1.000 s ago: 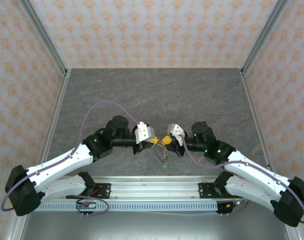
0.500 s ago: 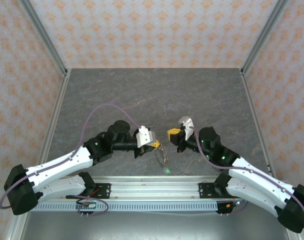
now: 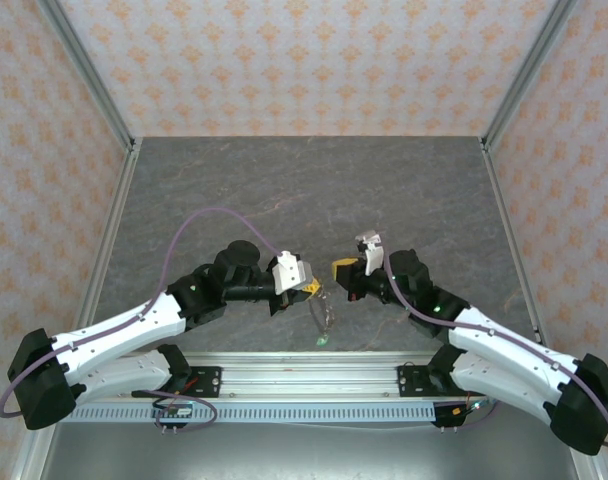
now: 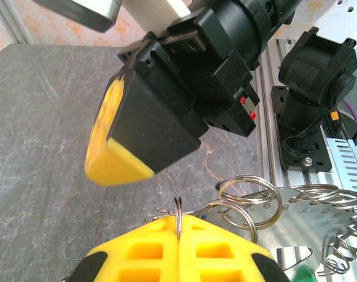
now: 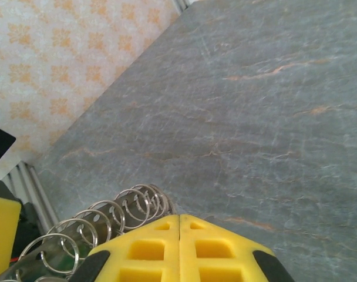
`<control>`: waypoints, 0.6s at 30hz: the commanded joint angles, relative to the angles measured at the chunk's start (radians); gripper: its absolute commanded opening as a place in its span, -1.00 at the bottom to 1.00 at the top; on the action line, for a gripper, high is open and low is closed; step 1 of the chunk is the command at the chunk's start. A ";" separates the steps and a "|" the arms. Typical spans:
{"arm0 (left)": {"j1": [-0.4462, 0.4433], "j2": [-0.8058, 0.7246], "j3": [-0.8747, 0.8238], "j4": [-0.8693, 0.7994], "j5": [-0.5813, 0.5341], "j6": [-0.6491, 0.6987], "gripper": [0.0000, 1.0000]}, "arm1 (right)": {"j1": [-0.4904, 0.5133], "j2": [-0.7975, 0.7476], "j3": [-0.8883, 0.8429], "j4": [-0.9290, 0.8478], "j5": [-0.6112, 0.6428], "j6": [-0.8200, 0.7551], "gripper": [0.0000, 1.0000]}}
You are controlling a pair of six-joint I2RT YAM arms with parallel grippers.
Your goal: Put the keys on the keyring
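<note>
**Ana:** Where is everything?

**Ben:** Both arms meet over the near middle of the desk (image 3: 284, 180). The left pincer (image 4: 178, 226) has its pads pressed together, clamped on a thin wire loop that I take for the keyring (image 4: 178, 207). The wire sticks up between the pads in the left wrist view. A bunch hangs from it: small split rings (image 4: 249, 200), one long flat stamped metal strip with the rings through its holes, and a green tag (image 3: 322, 340) lowest of all. I cannot tell whether the tag touches the desk.

**Ana:** And the other arm?

**Ben:** The right pincer (image 5: 178, 235) is also pressed together, just beside the left one and tipped toward it. In its own view a row of small rings sits just left of its pads. I cannot tell whether it pinches anything, as nothing shows in the seam.

**Ana:** So which step is this?

**Ben:** I judge it to be the threading itself. The left arm holds the ring steady and the right arm sits beside it, ready to work a key on.

**Ana:** What does the next move call for?

**Ben:** Probably the right pincer must part and take one key by its flat. Then it has to bring the key's hole to the ring's split. The wire is thin and the bunch swings freely, so the left grip must not twist. The approach needs to be slow and well lined up.
</note>
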 commanded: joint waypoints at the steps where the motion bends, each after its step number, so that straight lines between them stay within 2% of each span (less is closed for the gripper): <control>1: -0.011 0.008 0.022 0.076 -0.015 -0.013 -1.00 | 0.008 0.004 0.024 0.113 -0.080 0.044 -0.92; 14: -0.014 0.062 0.057 0.107 -0.010 -0.020 -1.00 | 0.018 0.025 -0.002 0.099 -0.238 0.020 -0.96; 18: -0.013 0.068 0.058 0.115 -0.006 -0.024 -1.00 | 0.029 0.036 -0.014 0.105 -0.249 -0.006 -0.96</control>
